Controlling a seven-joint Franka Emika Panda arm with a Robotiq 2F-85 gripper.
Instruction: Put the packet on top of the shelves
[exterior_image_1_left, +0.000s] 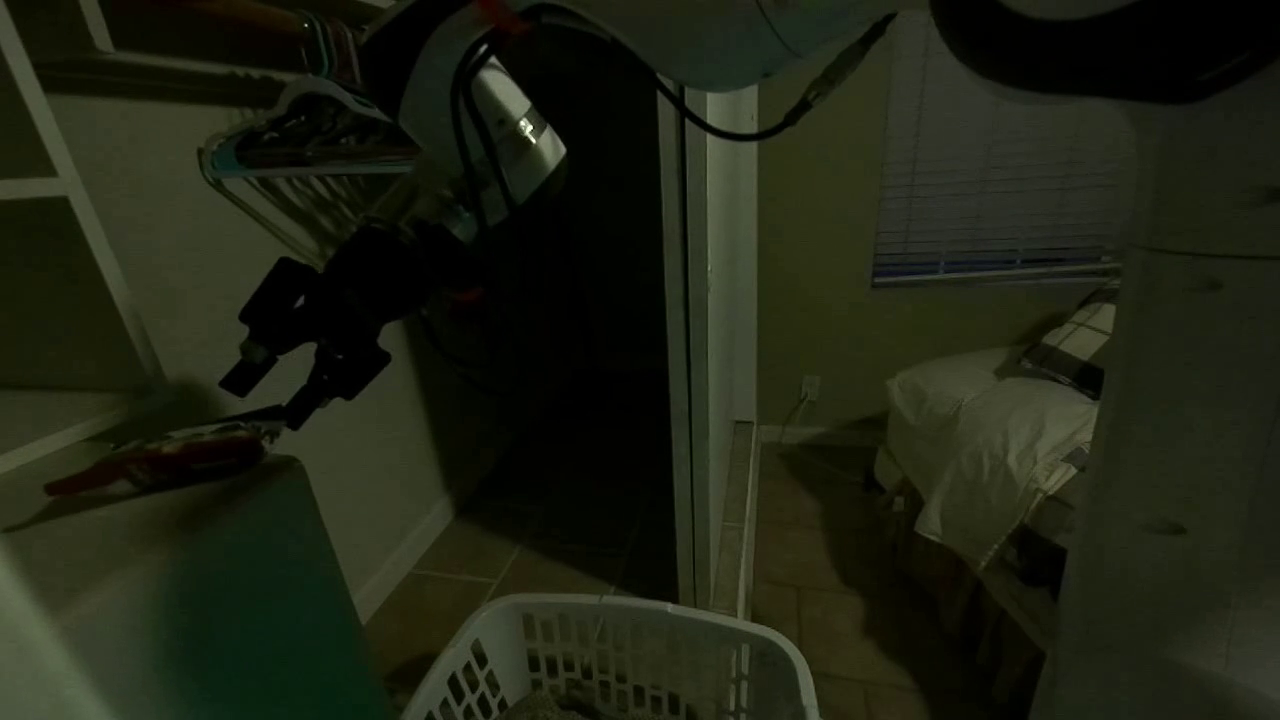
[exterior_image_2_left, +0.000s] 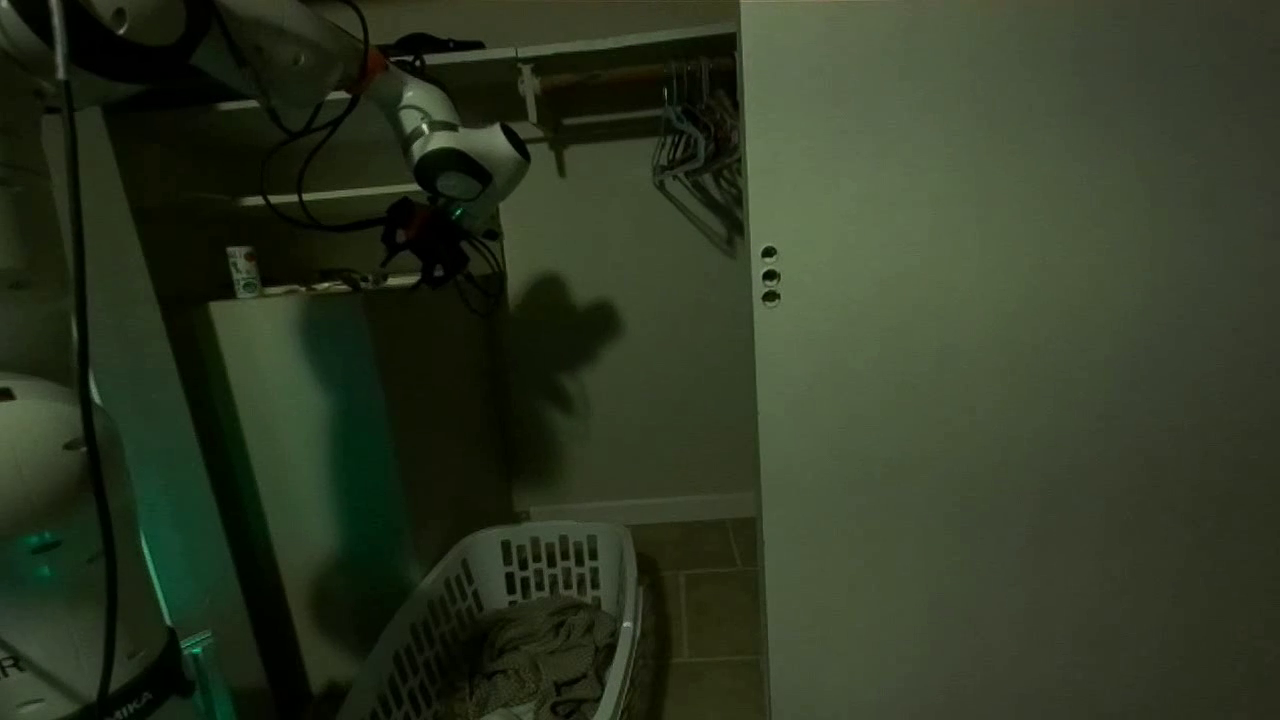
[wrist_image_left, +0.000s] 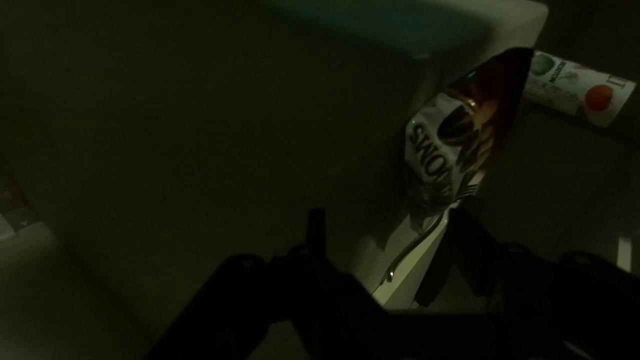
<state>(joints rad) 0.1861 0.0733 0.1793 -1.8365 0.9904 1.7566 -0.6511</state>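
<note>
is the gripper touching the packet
Cannot tell: in an exterior view the gripper looks very near the packet, but darkness there and in the wrist view hides any contact or gap.

The bed (exterior_image_1_left: 985, 430) and blinds (exterior_image_1_left: 1000, 170) are dimly lit.

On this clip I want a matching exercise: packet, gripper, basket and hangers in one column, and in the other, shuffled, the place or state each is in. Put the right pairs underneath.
Column one
1. packet
2. gripper
3. basket
4. hangers

Column two
A. holding cloth
B. hanging bunched together
C. lying on top of the cabinet
D. open, jaws apart

Right pairs
1-C
2-D
3-A
4-B
</note>
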